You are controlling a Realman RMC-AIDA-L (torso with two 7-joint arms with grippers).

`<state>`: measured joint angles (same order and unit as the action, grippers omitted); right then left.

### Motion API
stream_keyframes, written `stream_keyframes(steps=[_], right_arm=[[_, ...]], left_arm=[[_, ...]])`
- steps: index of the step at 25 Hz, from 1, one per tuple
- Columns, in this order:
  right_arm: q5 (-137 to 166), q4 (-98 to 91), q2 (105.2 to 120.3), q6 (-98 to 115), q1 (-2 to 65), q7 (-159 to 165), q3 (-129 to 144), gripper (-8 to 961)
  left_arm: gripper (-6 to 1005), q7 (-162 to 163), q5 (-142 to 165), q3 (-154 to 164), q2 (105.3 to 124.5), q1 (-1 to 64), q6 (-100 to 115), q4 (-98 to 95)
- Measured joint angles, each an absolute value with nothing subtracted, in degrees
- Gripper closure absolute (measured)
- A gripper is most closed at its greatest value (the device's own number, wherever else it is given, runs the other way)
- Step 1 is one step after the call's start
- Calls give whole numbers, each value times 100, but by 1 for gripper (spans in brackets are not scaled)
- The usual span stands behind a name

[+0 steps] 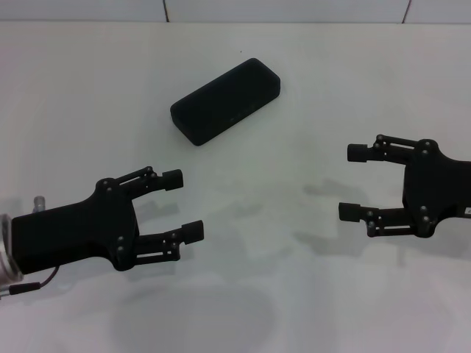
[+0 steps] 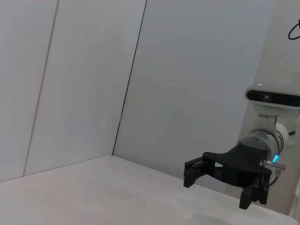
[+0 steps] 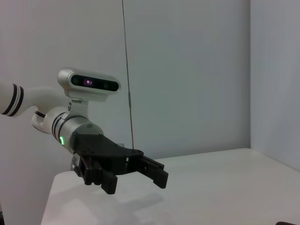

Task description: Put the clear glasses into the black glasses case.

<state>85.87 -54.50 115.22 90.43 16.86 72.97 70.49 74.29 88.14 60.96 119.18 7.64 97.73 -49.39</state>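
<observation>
The black glasses case (image 1: 227, 101) lies shut and slanted on the white table (image 1: 88, 95), far of centre. My left gripper (image 1: 185, 204) hovers open near the front left, its fingers pointing toward the table's middle, well short of the case. At the right my right gripper (image 1: 352, 182) is open too, facing the left one across a wide gap. Neither holds anything. I cannot make out the clear glasses in any view; only faint grey shadows lie on the table between the two grippers. The left wrist view shows the right gripper (image 2: 215, 187); the right wrist view shows the left gripper (image 3: 136, 180).
A white wall (image 1: 294, 9) with panel seams rises just behind the table's far edge. Nothing but the case stands on the table (image 3: 211, 178).
</observation>
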Motion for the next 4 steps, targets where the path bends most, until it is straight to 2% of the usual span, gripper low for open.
stream_keyframes(steps=[4], right_arm=[[8587,-5413,11522,9044,1706,7296,7051,116]], left_arm=[[113,7440,8816,6106,11918,762,9773,-4939]])
